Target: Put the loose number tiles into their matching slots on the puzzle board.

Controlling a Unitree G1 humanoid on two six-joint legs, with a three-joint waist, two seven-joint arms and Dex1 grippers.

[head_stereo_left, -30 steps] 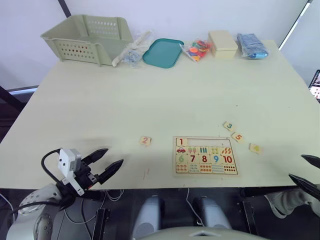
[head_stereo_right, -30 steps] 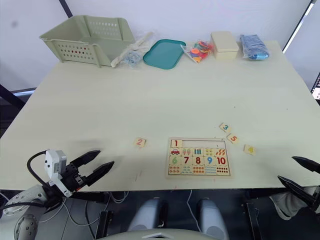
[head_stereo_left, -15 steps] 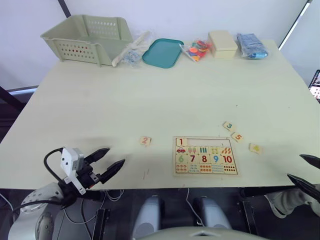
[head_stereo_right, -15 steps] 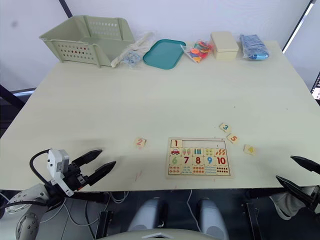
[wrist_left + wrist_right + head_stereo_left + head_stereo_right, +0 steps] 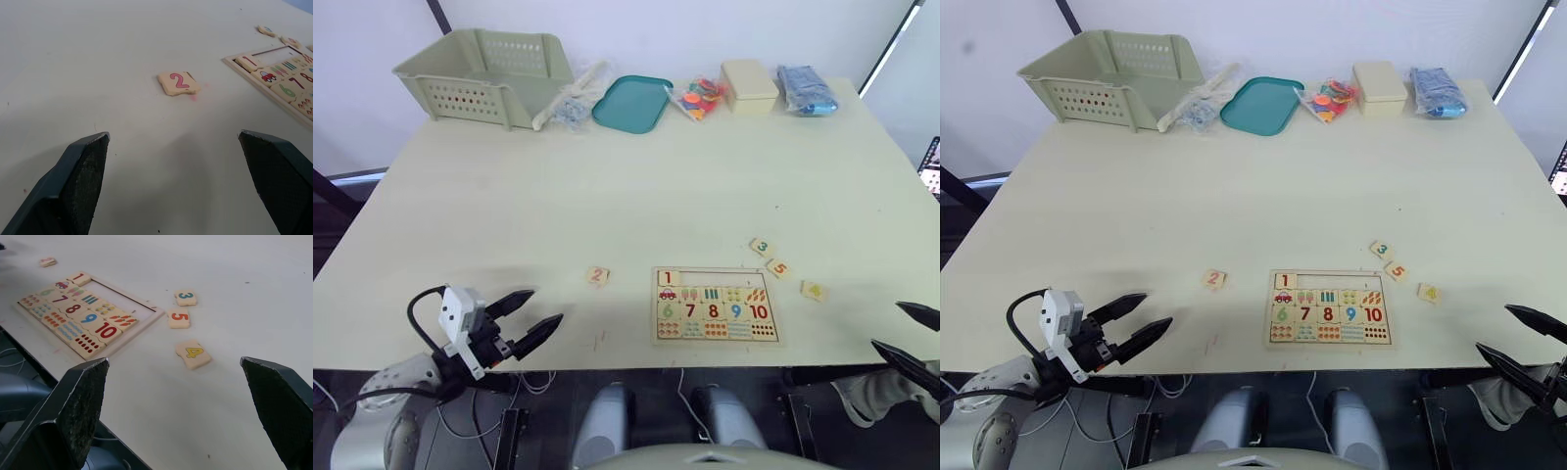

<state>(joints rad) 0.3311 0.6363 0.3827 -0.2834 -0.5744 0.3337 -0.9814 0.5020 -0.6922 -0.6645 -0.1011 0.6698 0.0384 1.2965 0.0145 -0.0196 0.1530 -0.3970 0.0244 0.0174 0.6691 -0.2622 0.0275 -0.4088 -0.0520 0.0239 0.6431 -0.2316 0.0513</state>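
The puzzle board (image 5: pixel 716 305) lies near the table's front edge with the 1 tile (image 5: pixel 668 278) in the first slot of its top row; the other slots (image 5: pixel 724 279) are bare. Tile 2 (image 5: pixel 597 276) rests left of the board. Tiles 3 (image 5: pixel 761 247), 5 (image 5: pixel 778 267) and 4 (image 5: pixel 814 290) lie to its right. My left gripper (image 5: pixel 532 313) is open over the front left edge, with tile 2 (image 5: pixel 178 82) ahead of it. My right gripper (image 5: pixel 909 335) is open at the front right edge, with tile 4 (image 5: pixel 193 354) nearest.
Along the back edge stand a pale green basket (image 5: pixel 487 74), a clear bag (image 5: pixel 573 101), a teal tray (image 5: pixel 632 102), a bag of coloured pieces (image 5: pixel 700 96), a cream box (image 5: pixel 749 85) and a blue packet (image 5: pixel 806 88).
My left gripper has crept a little to the right and forward toward tile 2. The right gripper has barely shifted.
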